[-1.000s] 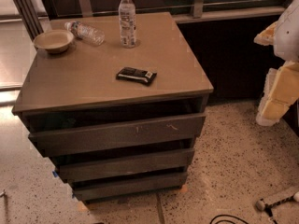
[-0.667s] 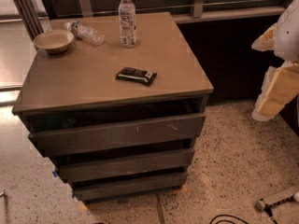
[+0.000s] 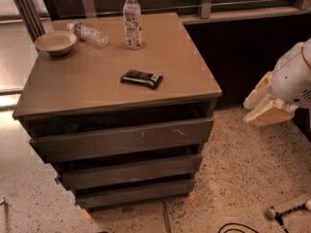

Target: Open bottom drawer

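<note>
The bottom drawer (image 3: 133, 193) is the lowest and shortest front of the dark grey-brown cabinet (image 3: 116, 81), just above the floor. Its flat, handleless panel lies about in line with the fronts above it. Over it are the plain middle drawer front (image 3: 129, 171) and the tallest front with pale scratch marks (image 3: 121, 140). My gripper (image 3: 265, 105), pale tan on a white arm, hangs in the air to the right of the cabinet. It is at about the height of the cabinet top and well apart from every drawer, touching nothing.
On the cabinet top are an upright water bottle (image 3: 132, 19), a lying bottle (image 3: 90, 33), a bowl (image 3: 55, 42) and a dark snack packet (image 3: 141, 78). A dark wall and rail run behind. A cable (image 3: 235, 227) and a metal part (image 3: 286, 208) lie on the speckled floor at the right.
My gripper and arm have moved left and slightly down, closer to the cabinet's right side. The drawers and the things on top have not moved.
</note>
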`<action>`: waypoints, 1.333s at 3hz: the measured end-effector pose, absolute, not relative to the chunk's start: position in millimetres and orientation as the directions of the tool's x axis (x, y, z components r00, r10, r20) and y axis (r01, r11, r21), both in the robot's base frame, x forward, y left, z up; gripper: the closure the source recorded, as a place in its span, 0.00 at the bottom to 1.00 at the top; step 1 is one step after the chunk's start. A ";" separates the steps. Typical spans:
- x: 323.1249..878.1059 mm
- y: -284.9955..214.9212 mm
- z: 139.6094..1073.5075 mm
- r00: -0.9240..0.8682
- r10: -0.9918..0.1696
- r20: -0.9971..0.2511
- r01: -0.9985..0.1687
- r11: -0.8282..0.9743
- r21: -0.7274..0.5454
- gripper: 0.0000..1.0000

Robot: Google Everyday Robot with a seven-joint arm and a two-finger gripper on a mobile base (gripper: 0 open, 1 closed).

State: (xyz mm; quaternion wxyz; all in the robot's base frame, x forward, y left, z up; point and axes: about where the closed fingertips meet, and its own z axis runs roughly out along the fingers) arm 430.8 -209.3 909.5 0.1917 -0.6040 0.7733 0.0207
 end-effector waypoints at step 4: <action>418.8 -187.8 822.5 -0.153 -0.884 -0.441 -0.963 0.234 -0.134 1.00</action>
